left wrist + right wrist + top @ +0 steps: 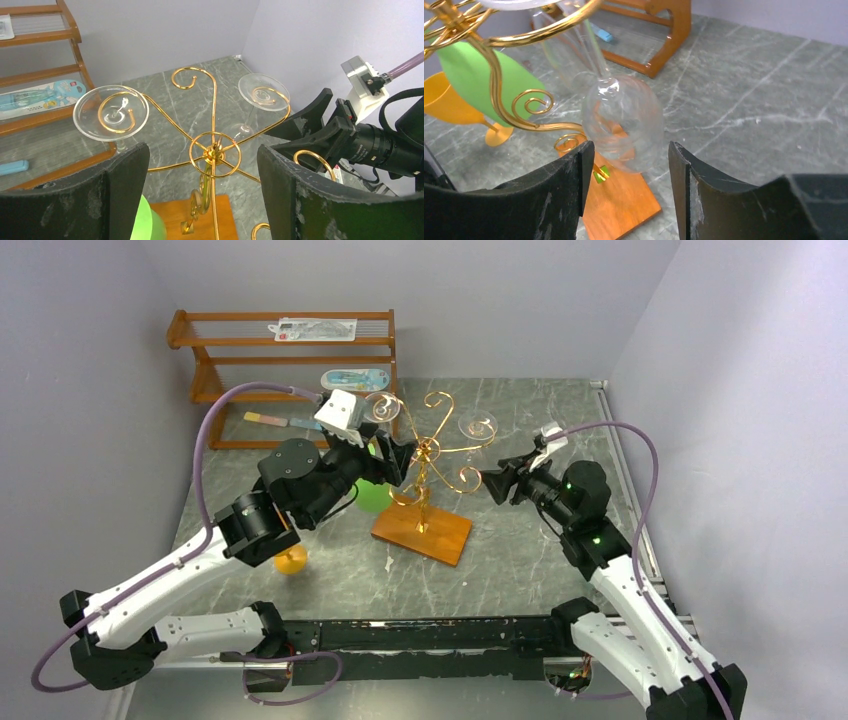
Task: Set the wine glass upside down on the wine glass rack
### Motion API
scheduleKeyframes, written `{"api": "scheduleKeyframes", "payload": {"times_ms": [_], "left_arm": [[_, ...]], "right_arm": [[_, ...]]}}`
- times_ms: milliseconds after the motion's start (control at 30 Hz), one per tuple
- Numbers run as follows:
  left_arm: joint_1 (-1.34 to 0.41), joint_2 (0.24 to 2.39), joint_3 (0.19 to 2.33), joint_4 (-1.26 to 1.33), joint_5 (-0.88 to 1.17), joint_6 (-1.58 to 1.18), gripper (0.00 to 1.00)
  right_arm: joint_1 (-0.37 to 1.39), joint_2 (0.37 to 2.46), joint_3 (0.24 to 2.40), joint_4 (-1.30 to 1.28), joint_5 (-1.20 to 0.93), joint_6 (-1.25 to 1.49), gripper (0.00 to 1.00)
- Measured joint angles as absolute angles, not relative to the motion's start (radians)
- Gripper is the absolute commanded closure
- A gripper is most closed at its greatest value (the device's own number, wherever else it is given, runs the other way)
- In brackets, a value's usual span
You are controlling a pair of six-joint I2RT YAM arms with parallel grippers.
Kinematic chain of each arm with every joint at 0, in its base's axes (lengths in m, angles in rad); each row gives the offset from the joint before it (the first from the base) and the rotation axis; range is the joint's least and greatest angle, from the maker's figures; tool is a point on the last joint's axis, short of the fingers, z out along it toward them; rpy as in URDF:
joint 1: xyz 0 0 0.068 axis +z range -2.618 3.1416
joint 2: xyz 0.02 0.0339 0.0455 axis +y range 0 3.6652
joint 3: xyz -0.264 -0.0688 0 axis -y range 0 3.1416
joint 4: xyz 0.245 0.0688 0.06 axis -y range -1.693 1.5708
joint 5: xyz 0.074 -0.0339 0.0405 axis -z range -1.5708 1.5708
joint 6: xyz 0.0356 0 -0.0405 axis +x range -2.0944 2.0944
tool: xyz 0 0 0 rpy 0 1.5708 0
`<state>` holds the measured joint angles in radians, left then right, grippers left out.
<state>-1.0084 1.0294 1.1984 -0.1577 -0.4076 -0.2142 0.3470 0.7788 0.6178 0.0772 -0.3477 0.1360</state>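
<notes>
Top external view, left to right: a slatted wooden shelf (290, 340) is seen at the upper left. Below it in the frame, an orange goblet (290, 558) and a green cup (372, 497) are partly hidden by the left arm. At the centre the wine glass rack (425, 455) is stood upright on its wooden base. One clear wine glass (380, 408) is hung upside down from a scroll arm on the rack's left side, just above the left gripper (392, 455). A second wine glass (477, 427) is hung the same way on the right side, foot caught in the curl and bowl pointing down, just beside the right gripper (492, 483).

In the left wrist view the left gripper's fingers (120, 190) are spread wide and nothing is held between them. In the right wrist view the right gripper is parted as well. The second wine glass's bowl is seen just past its fingertips (579, 170), and no contact can be made out.
</notes>
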Motion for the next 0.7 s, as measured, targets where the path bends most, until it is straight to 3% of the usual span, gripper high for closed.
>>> {"api": "scheduleKeyframes", "payload": {"times_ms": [200, 467, 700], "left_arm": [[-1.008, 0.996, 1.198, -0.165, -0.412, -0.222, 0.16], [-1.008, 0.945, 1.187, -0.171, -0.423, -0.224, 0.16], [-1.008, 0.917, 1.175, -0.189, -0.435, -0.224, 0.15]], "right_arm": [[0.347, 0.752, 0.725, -0.160, -0.213, 0.203, 0.42], [0.348, 0.768, 0.922, -0.389, 0.181, 0.332, 0.45], [0.348, 0.910, 1.022, -0.576, 0.564, 0.458, 0.46]]}}
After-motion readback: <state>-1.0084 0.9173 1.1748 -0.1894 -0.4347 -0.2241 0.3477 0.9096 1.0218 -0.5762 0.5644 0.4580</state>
